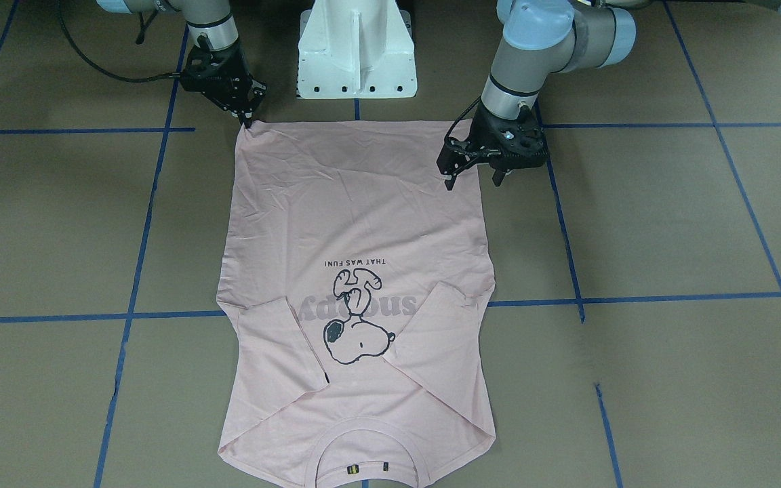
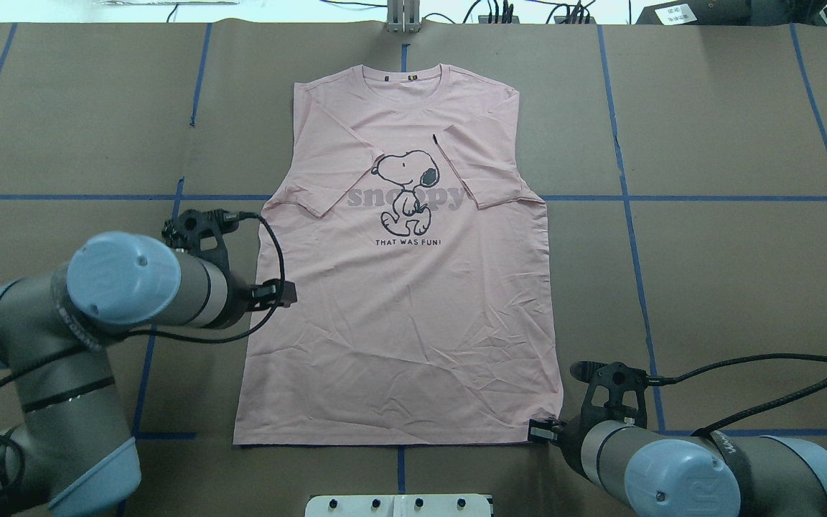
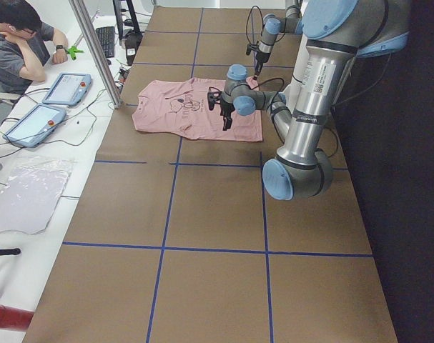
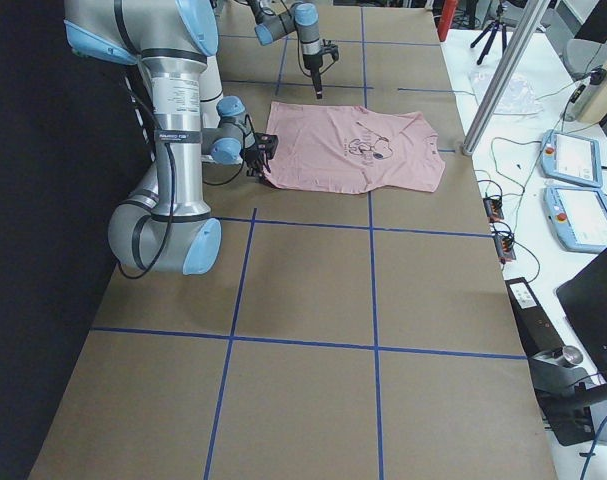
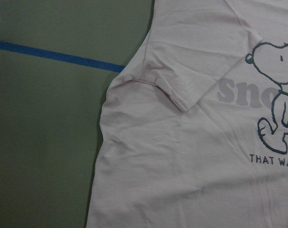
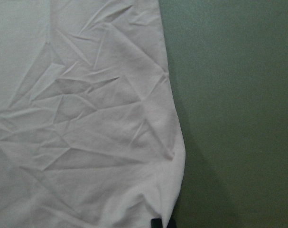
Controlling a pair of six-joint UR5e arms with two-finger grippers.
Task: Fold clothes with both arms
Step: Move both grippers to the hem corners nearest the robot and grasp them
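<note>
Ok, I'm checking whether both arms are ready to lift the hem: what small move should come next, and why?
Probably move the left hand back toward the robot and down onto the hem's free corner. The right hand seems to pinch its hem corner of the T-shirt, while the left hand hangs open near the side edge, well up from the hem.

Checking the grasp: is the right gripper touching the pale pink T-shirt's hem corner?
Touching: front-facing view shows the right gripper on the puckered corner of the pink T-shirt.
</note>
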